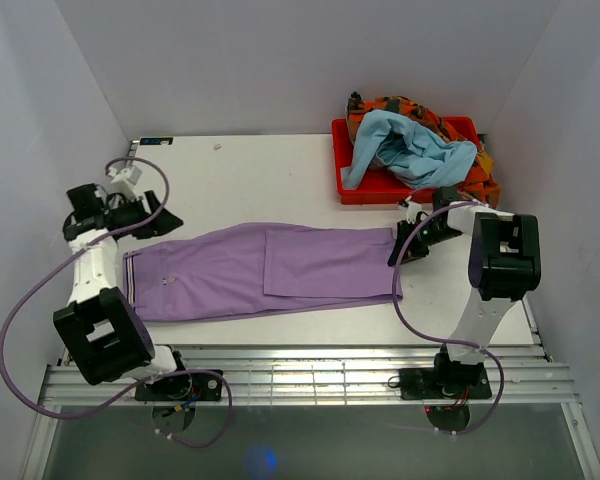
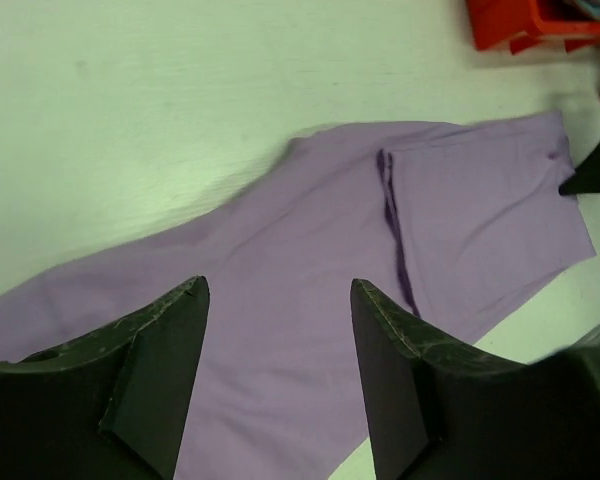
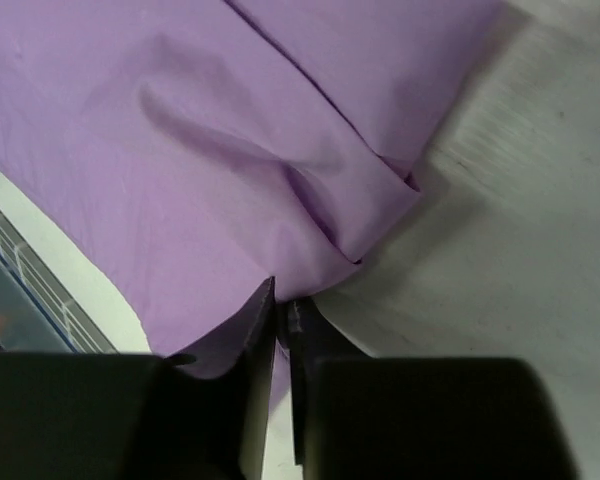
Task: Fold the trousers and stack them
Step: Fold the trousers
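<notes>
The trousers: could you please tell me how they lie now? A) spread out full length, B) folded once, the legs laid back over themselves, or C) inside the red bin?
B: the trousers lie flat on the table, with a second layer covering their right half, its edge near the middle.

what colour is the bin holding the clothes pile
The bin is red, clearest in the top external view.

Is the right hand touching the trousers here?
Touching. The right wrist view shows the right hand pinched shut on the folded edge of the lilac trousers, with cloth running into the slit between its tips.
</notes>
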Controlling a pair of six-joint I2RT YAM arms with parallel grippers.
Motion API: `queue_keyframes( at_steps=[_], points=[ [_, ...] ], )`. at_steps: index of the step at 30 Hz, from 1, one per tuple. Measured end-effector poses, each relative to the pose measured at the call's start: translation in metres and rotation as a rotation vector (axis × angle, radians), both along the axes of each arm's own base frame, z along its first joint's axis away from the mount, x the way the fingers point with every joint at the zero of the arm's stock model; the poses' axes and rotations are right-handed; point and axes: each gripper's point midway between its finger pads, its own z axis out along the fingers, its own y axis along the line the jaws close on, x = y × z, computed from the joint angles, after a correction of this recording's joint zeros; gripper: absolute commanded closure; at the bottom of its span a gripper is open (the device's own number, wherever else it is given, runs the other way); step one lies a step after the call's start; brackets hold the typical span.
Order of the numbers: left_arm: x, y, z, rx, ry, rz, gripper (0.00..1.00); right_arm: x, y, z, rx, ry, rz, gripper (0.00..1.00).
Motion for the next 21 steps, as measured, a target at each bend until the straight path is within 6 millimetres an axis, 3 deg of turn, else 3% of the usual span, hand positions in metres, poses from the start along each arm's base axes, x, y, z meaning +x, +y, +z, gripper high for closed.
queue_keyframes(
  at_steps=[2,4,7,10,12,14,17,19,21],
  points=[
    [-0.012,0.04,-0.005,-0.013,0.032,0.098,0.3,0.0,-0.001,-0.001,-0.002,-0.005,-0.003,0.92],
    [-0.025,0.067,-0.012,-0.013,0.062,0.162,0.3,0.0,-0.004,0.0,-0.01,-0.014,-0.004,0.92],
    [-0.041,0.088,-0.02,0.01,0.095,0.207,0.3,-0.001,-0.023,0.011,-0.043,-0.049,-0.026,0.92],
    [-0.052,0.104,-0.029,0.037,0.118,0.235,0.29,0.003,-0.06,0.038,-0.082,-0.124,-0.09,0.92],
    [-0.059,0.109,-0.037,0.05,0.139,0.241,0.28,0.006,-0.089,0.06,-0.118,-0.18,-0.142,0.92],
    [-0.066,0.111,-0.049,0.058,0.17,0.232,0.17,0.011,-0.118,0.084,-0.157,-0.244,-0.181,0.92],
    [-0.078,0.101,-0.066,0.04,0.213,0.186,0.15,0.015,-0.149,0.119,-0.202,-0.316,-0.204,0.92],
    [-0.086,0.09,-0.075,0.028,0.232,0.145,0.18,0.014,-0.149,0.142,-0.19,-0.36,-0.188,0.92],
    [-0.092,0.074,-0.083,0.011,0.25,0.094,0.21,0.013,-0.136,0.163,-0.149,-0.401,-0.163,0.92]
  ],
)
